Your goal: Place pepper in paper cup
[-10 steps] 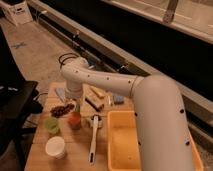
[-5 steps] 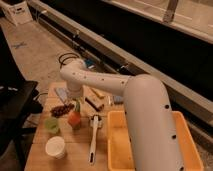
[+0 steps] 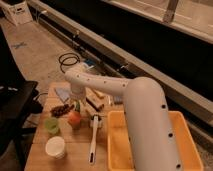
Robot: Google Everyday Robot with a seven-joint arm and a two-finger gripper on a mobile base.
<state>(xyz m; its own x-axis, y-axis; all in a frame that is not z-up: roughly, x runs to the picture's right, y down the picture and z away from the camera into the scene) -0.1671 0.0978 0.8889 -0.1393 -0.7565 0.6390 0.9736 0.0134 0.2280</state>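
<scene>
Our gripper [image 3: 77, 102] hangs at the end of the white arm [image 3: 102, 85], low over the wooden table [image 3: 72, 159], toward the table's 11 o'clock side. It is not holding anything, but we cannot tell whether it is wide or narrow. The pepper [image 3: 77, 106] shows as a small green sliver right at the gripper, just above an orange-red fruit [image 3: 74, 119]. It is not gripped.

The paper cup [image 3: 55, 147] stands upright at 7 o'clock from the fruit, well apart from the pepper. A green cup [image 3: 51, 125] sits at 12 o'clock from the paper cup, just beside the fruit. A dark heap [image 3: 61, 110] lies at 10 o'clock from the fruit, a long white utensil [image 3: 93, 140] at 4 o'clock, and a yellow bin [image 3: 187, 145] fills the table's 3 o'clock side.

On the floor at 11 o'clock stands a white box [image 3: 17, 11] with marks we cannot read.
</scene>
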